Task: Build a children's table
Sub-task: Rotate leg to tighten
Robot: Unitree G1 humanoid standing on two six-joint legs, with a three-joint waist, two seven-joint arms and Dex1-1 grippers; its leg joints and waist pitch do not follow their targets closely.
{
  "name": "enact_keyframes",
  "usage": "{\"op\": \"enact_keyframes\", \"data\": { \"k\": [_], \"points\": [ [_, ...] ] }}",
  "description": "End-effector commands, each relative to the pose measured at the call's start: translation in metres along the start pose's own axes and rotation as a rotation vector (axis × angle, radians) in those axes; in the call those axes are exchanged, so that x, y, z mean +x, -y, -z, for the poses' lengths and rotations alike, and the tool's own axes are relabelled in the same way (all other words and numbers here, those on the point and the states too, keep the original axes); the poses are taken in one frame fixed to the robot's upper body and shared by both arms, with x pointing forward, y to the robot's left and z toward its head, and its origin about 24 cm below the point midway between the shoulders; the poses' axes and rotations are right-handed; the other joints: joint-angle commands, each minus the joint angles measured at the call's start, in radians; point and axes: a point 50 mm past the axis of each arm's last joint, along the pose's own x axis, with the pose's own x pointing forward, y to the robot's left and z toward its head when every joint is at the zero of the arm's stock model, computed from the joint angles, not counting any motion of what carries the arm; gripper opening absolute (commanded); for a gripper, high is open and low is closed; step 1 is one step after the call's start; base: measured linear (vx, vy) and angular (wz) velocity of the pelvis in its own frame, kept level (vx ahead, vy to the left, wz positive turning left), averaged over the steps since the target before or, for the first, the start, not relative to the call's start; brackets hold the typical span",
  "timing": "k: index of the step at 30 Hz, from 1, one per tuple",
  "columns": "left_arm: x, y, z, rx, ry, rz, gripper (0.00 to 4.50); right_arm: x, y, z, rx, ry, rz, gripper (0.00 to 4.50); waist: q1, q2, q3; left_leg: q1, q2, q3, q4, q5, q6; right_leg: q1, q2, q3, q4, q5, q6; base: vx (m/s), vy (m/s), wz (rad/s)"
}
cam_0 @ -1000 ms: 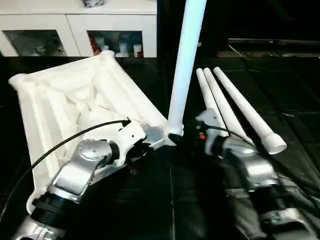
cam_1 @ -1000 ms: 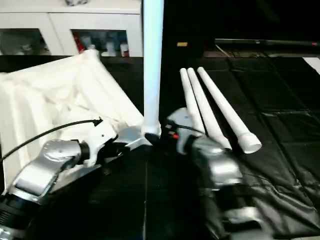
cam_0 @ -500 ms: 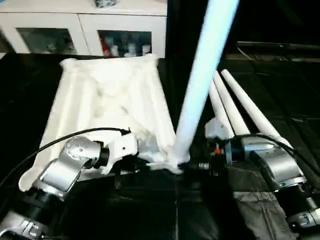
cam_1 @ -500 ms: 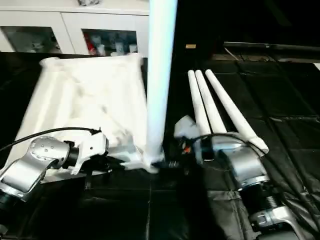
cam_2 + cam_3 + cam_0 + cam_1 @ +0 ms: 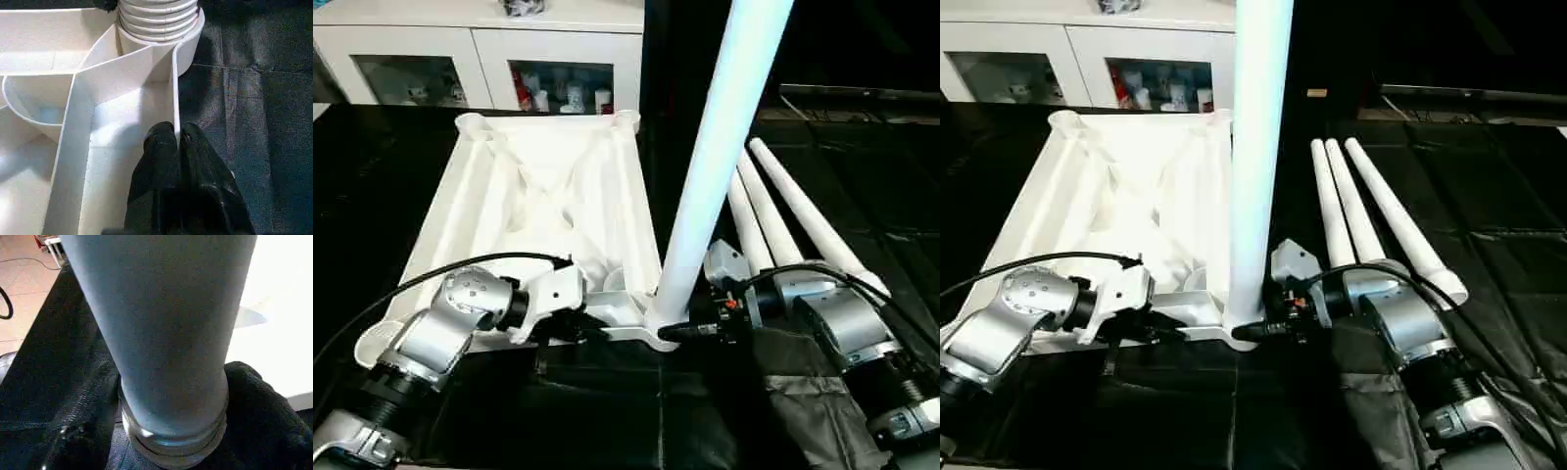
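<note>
You're seating the first leg [image 5: 710,176] in the tabletop's [image 5: 548,196] lower-centre corner socket, left gripper [image 5: 177,142] pinching its rim, right gripper [image 5: 1253,331] clamping the base; next, twist home.

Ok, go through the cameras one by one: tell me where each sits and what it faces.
Left eye view: on the head, looking down at the white ribbed plastic tabletop; both silver forearms show.
Right eye view: beside it, same scene; three loose white tapered legs lie right.
Left wrist view: along the left gripper, pinched on the tabletop's rim wall.
Right wrist view: facing the upright white tube leg at close range.
Shared: both wrist views show that leg's ridged base in the corner socket.
</note>
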Motion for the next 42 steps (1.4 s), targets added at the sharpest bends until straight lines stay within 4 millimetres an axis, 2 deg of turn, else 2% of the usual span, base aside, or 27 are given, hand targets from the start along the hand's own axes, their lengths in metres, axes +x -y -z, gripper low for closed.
{"op": "enact_keyframes", "data": {
  "k": [1, 5, 8, 12, 13, 14, 15, 16, 17, 18, 19, 20, 21, 24, 26, 28, 29, 31, 32, 33, 36, 38, 39, 42],
  "points": [
    [0.006, 0.004, 0.0, 0.008, -0.013, 0.069, 0.0, 0.003, -0.001, 0.0, 0.016, 0.011, -0.03, 2.82, 0.0, 0.013, -0.083, 0.01, 0.105, -0.043, -0.068, -0.09, 0.062, 0.059, -0.119, 0.076, -0.06, -0.083, -0.246, 0.0, 0.0, 0.0],
    [0.006, 0.004, 0.001, -0.008, -0.012, 0.051, 0.0, 0.005, -0.005, 0.003, 0.041, 0.019, -0.038, 2.74, 0.001, 0.012, -0.084, 0.01, 0.104, -0.042, -0.067, -0.09, 0.063, 0.061, -0.119, 0.076, -0.061, -0.085, -0.243, 0.0, 0.0, 0.0],
    [0.009, -0.003, -0.001, -0.072, 0.027, -0.055, 0.0, 0.014, -0.008, 0.01, 0.109, 0.05, 0.026, 2.72, 0.0, 0.013, -0.08, 0.01, 0.106, -0.041, -0.068, -0.093, 0.063, 0.058, -0.118, 0.077, -0.061, -0.092, -0.241, 0.0, 0.0, 0.0],
    [0.011, -0.008, -0.005, -0.138, 0.069, -0.139, 0.0, 0.024, -0.005, 0.017, 0.154, 0.044, 0.147, 2.72, -0.004, 0.01, -0.074, 0.013, 0.1, -0.045, -0.074, -0.153, 0.035, 0.059, -0.125, 0.076, -0.081, -0.235, -0.209, 0.0, 0.0, 0.0],
    [0.013, -0.011, -0.01, -0.171, 0.096, -0.189, 0.0, 0.032, 0.0, 0.019, 0.192, 0.059, 0.24, 2.72, -0.016, 0.008, -0.069, 0.011, 0.1, -0.046, -0.079, -0.17, 0.021, 0.059, -0.125, 0.077, -0.086, -0.31, -0.184, 0.0, 0.0, 0.0],
    [0.016, -0.014, -0.015, -0.208, 0.121, -0.251, 0.0, 0.043, 0.005, 0.02, 0.257, 0.088, 0.328, 2.72, -0.02, 0.008, -0.065, 0.012, 0.099, -0.047, -0.08, -0.188, 0.019, 0.054, -0.123, 0.075, -0.094, -0.35, -0.175, 0.0, 0.0, 0.0],
    [0.018, -0.017, -0.022, -0.248, 0.146, -0.308, 0.0, 0.053, 0.008, 0.02, 0.319, 0.112, 0.403, 2.72, -0.031, 0.006, -0.059, 0.012, 0.1, -0.051, -0.084, -0.215, 0.001, 0.053, -0.125, 0.073, -0.099, -0.414, -0.165, 0.0, 0.0, 0.0],
    [0.018, -0.017, -0.022, -0.248, 0.146, -0.308, 0.0, 0.053, 0.008, 0.02, 0.319, 0.112, 0.403, 2.72, -0.039, 0.007, -0.058, 0.013, 0.098, -0.053, -0.084, -0.234, -0.007, 0.053, -0.127, 0.071, -0.102, -0.445, -0.158, 0.0, 0.0, 0.0],
    [0.02, -0.019, -0.027, -0.28, 0.165, -0.351, 0.0, 0.063, 0.011, 0.02, 0.367, 0.128, 0.457, 2.72, -0.048, -0.001, -0.057, 0.005, 0.093, -0.06, -0.087, -0.244, -0.01, 0.065, -0.129, 0.065, -0.108, -0.501, -0.125, 0.0, 0.0, 0.0],
    [0.023, -0.022, -0.033, -0.313, 0.186, -0.405, 0.0, 0.072, 0.013, 0.016, 0.412, 0.157, 0.492, 2.72, -0.055, 0.006, -0.056, 0.008, 0.097, -0.061, -0.089, -0.247, -0.017, 0.059, -0.13, 0.066, -0.107, -0.508, -0.119, -0.028, 0.005, -0.18],
    [0.025, -0.023, -0.037, -0.329, 0.196, -0.434, 0.0, 0.079, 0.015, 0.014, 0.443, 0.171, 0.522, 2.72, -0.058, 0.007, -0.054, 0.01, 0.095, -0.063, -0.089, -0.261, -0.018, 0.056, -0.128, 0.063, -0.113, -0.526, -0.112, -0.028, 0.005, -0.18],
    [0.027, -0.024, -0.041, -0.344, 0.206, -0.473, 0.0, 0.085, 0.017, 0.011, 0.476, 0.179, 0.56, 2.72, -0.062, 0.005, -0.054, 0.021, 0.09, -0.059, -0.086, -0.273, -0.015, 0.051, -0.128, 0.066, -0.123, -0.545, -0.103, 0.0, 0.0, 0.0],
    [0.028, -0.025, -0.042, -0.347, 0.207, -0.48, 0.0, 0.086, 0.018, 0.011, 0.482, 0.179, 0.566, 2.72, -0.064, -0.001, -0.053, 0.024, 0.085, -0.057, -0.084, -0.262, -0.007, 0.049, -0.128, 0.068, -0.125, -0.544, -0.103, 0.0, 0.0, 0.0],
    [0.034, -0.028, -0.054, -0.366, 0.229, -0.553, 0.0, 0.097, 0.025, 0.006, 0.501, 0.176, 0.663, 2.72, -0.068, -0.001, -0.055, 0.018, 0.089, -0.056, -0.088, -0.233, 0.008, 0.049, -0.121, 0.067, -0.119, -0.487, -0.111, 0.0, 0.0, 0.0],
    [0.037, -0.028, -0.059, -0.358, 0.23, -0.573, 0.0, 0.098, 0.029, 0.001, 0.49, 0.198, 0.697, 3.28, -0.068, 0.002, -0.059, 0.018, 0.091, -0.053, -0.087, -0.215, 0.016, 0.051, -0.122, 0.071, -0.111, -0.412, -0.135, 0.0, 0.0, 0.0],
    [0.037, -0.027, -0.061, -0.36, 0.217, -0.586, 0.0, 0.098, 0.032, -0.001, 0.493, 0.21, 0.722, 3.42, -0.068, 0.002, -0.063, 0.016, 0.092, -0.05, -0.085, -0.184, 0.023, 0.052, -0.121, 0.075, -0.103, -0.343, -0.154, 0.0, 0.0, 0.0],
    [0.036, -0.027, -0.06, -0.358, 0.208, -0.587, 0.0, 0.096, 0.033, -0.001, 0.491, 0.217, 0.729, 3.44, -0.066, 0.003, -0.067, 0.009, 0.09, -0.05, -0.083, -0.141, 0.037, 0.058, -0.121, 0.075, -0.093, -0.267, -0.174, 0.0, 0.0, 0.0],
    [0.035, -0.026, -0.057, -0.355, 0.193, -0.584, 0.0, 0.091, 0.034, -0.001, 0.475, 0.221, 0.733, 3.76, -0.062, 0.002, -0.076, 0.006, 0.088, -0.046, -0.075, -0.065, 0.066, 0.061, -0.119, 0.075, -0.079, -0.147, -0.199, 0.0, 0.0, 0.0],
    [0.035, -0.026, -0.057, -0.354, 0.191, -0.584, 0.0, 0.09, 0.034, 0.0, 0.47, 0.221, 0.734, 3.76, -0.061, 0.003, -0.08, -0.002, 0.085, -0.045, -0.07, -0.015, 0.089, 0.062, -0.116, 0.073, -0.067, -0.059, -0.216, 0.0, 0.0, 0.0],
    [0.032, -0.026, -0.053, -0.35, 0.177, -0.583, 0.0, 0.083, 0.035, 0.002, 0.449, 0.221, 0.738, 3.89, -0.06, 0.005, -0.078, -0.004, 0.087, -0.046, -0.07, -0.007, 0.113, 0.06, -0.115, 0.068, -0.069, -0.04, -0.222, 0.0, 0.0, 0.0],
    [0.03, -0.026, -0.049, -0.354, 0.168, -0.583, 0.0, 0.077, 0.036, 0.004, 0.431, 0.226, 0.738, 4.19, -0.057, 0.007, -0.074, -0.003, 0.089, -0.045, -0.071, -0.036, 0.12, 0.06, -0.117, 0.067, -0.077, -0.093, -0.219, 0.0, 0.0, 0.0],
    [0.026, -0.026, -0.045, -0.356, 0.162, -0.568, 0.0, 0.062, 0.038, 0.007, 0.433, 0.252, 0.74, 4.33, -0.056, 0.01, -0.071, 0.002, 0.092, -0.046, -0.074, -0.076, 0.1, 0.06, -0.116, 0.067, -0.084, -0.159, -0.205, 0.0, 0.0, 0.0],
    [0.022, -0.026, -0.041, -0.347, 0.154, -0.544, 0.0, 0.047, 0.038, 0.008, 0.399, 0.273, 0.715, 4.4, -0.055, 0.011, -0.069, 0.003, 0.092, -0.046, -0.075, -0.096, 0.093, 0.058, -0.115, 0.068, -0.087, -0.179, -0.199, 0.0, 0.0, 0.0],
    [0.017, -0.025, -0.034, -0.304, 0.138, -0.478, 0.0, 0.025, 0.034, 0.003, 0.285, 0.272, 0.618, 4.46, -0.046, 0.012, -0.07, 0.007, 0.092, -0.044, -0.074, -0.104, 0.089, 0.057, -0.113, 0.071, -0.084, -0.162, -0.198, 0.0, 0.0, 0.0]
  ]
}}
